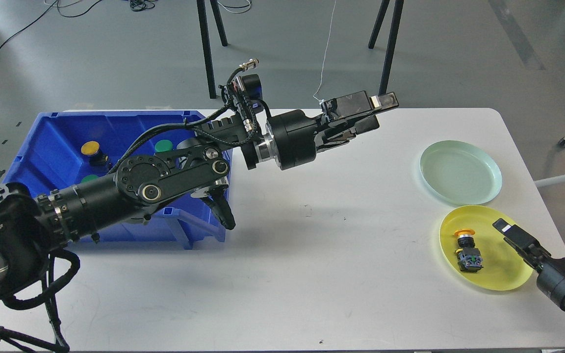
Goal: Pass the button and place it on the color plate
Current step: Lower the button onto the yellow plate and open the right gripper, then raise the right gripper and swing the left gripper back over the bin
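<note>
Yellow-capped button point(466, 247) on yellow plate point(508, 274): rigid, light, cap slippery; grip its body. Left hand point(368, 115) released, empty; right hand point(510, 234): cannot tell.

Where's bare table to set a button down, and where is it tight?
Free: the wide white tabletop between the blue bin and the two plates, and the whole green plate. Crowded: the yellow plate, holding a yellow button with the right end effector over its edge; the bin, under the left arm.
</note>
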You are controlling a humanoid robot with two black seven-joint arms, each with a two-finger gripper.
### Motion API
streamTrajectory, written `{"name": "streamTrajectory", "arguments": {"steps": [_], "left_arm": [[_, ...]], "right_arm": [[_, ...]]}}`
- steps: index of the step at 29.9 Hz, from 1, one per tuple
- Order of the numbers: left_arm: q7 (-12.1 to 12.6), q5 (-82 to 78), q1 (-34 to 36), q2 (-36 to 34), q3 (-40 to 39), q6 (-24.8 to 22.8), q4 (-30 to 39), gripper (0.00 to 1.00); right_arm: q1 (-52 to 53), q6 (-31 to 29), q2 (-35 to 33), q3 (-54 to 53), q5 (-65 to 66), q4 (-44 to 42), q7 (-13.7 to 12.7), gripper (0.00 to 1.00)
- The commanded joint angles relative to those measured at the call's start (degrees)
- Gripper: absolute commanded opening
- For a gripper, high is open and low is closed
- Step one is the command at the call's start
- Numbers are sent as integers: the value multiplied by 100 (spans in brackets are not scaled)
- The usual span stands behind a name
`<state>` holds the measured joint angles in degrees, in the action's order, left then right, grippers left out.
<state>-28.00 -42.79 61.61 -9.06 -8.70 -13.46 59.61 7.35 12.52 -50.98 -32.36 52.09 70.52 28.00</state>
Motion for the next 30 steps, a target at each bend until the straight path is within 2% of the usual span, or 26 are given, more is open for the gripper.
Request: {"name": "streamTrajectory", "arguments": {"steps": [1,3,6,8,10,13,14,18,21,24,27,30], "left_arm": [[0,68,0,0,-43,10,-29,87],[0,200,-26,-52,-210,10,-46,90],[0,262,-167,-262,-439,19,23,91],[0,271,-184,-771,-492,10,164,91],[0,271,-176,-1324,-501,10,602,92],[0,262,-167,-2124,-440,19,1147,92],[0,219,-176,-2362,-387,10,1279,92],[0,-342,95,-3310,613,10,1737,92],[0,-1115,666,-4198,1509,-7,2010,92],[0,-1608,1238,-4893,2134,-95,2002,91],[0,-2337,1599,-5185,2478,-437,1792,91],[0,-2708,1652,-5098,2750,-631,1248,91]], "right_arm": [[126,-153,-69,-366,-609,461,0,70],[292,-538,-78,-682,-1171,707,0,72],[609,-1477,-43,-1236,-2278,875,0,72],[776,-2215,9,-1587,-3165,876,0,74],[917,-2980,114,-1869,-4088,858,0,77],[1101,-3773,430,-2142,-5092,806,0,96],[1137,-3931,545,-2212,-5277,805,0,96],[1155,-4052,792,-2327,-5367,797,0,96],[1120,-4052,818,-2275,-5367,779,0,97],[1067,-4052,827,-2231,-5367,630,0,97],[962,-4052,836,-2231,-5367,533,0,97],[935,-4052,880,-2222,-5367,507,0,97]]}}
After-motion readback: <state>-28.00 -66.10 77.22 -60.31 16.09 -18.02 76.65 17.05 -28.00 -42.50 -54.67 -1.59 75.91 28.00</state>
